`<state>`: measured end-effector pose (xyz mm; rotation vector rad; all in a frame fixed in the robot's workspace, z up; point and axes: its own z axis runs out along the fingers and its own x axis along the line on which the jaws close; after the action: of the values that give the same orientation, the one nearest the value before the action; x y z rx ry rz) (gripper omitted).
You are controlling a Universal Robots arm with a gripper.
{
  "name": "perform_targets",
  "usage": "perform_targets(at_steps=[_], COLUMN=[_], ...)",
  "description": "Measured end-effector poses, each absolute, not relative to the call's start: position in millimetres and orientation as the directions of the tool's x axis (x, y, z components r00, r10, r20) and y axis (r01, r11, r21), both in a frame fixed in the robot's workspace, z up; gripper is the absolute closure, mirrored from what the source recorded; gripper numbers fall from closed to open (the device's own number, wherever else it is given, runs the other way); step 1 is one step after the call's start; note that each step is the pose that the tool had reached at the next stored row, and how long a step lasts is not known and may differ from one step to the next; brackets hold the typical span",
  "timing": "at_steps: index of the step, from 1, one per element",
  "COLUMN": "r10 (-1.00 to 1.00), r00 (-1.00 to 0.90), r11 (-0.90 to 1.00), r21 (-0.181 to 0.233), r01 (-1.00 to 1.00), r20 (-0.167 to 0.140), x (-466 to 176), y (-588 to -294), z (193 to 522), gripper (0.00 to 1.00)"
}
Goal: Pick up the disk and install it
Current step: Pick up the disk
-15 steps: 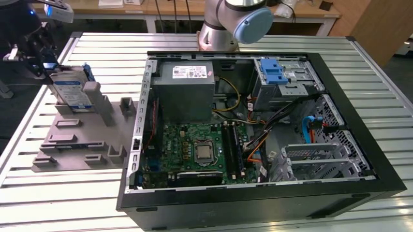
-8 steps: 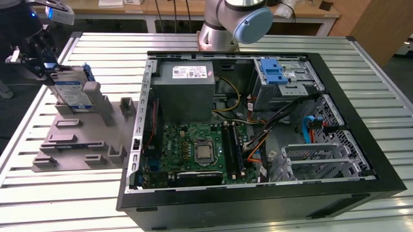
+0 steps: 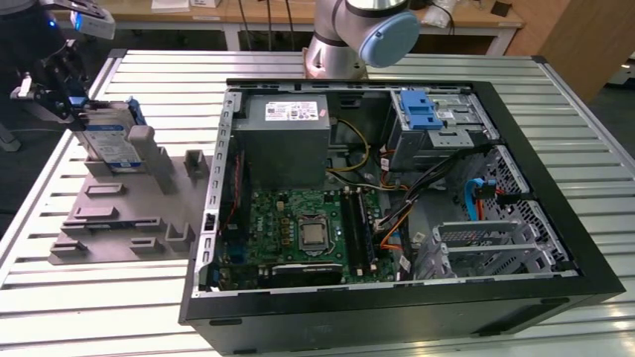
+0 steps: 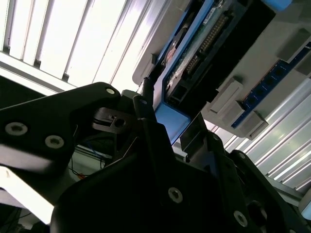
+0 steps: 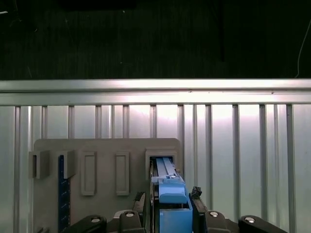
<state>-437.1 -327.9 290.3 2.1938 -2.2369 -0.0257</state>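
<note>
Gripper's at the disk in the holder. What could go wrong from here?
The disk stands upright in a slot of the grey holder; a tilted pull might jam it or drag the holder along.
Loose cables cross the open case; the disk might snag them going in.

A ribbed silver aluminium table [image 3: 100, 312] gleams under bright light. Beyond its far edge stands a long pale wooden workbench [image 3: 476, 18] on white legs. A brown wooden panel [image 3: 585, 37] rises by the far corner at the exterior view's right. Dark floor [image 3: 12, 186] borders the opposite edge.

1 disk [image 3: 107, 143], 1 computer case [image 3: 397, 321], 1 fixture [image 3: 104, 227]
</note>
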Motion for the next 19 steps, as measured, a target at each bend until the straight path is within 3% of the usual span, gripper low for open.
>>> perform_targets(at_steps=[15,16,19], r10=[-1.000,-1.000,-1.000], r00=[-0.019,-0.019,-0.019], r11=[0.019,0.019,0.019], r21=[0.018,0.018,0.018], r01=[-1.000,-1.000,-1.000], r20=[-0.006,-0.006,-0.006], x=[-437.1,-437.2,-437.2], y=[-326.9,-326.9,-326.9], z=[289.4,289.4,289.4], gripper=[0.54,0.61,0.62])
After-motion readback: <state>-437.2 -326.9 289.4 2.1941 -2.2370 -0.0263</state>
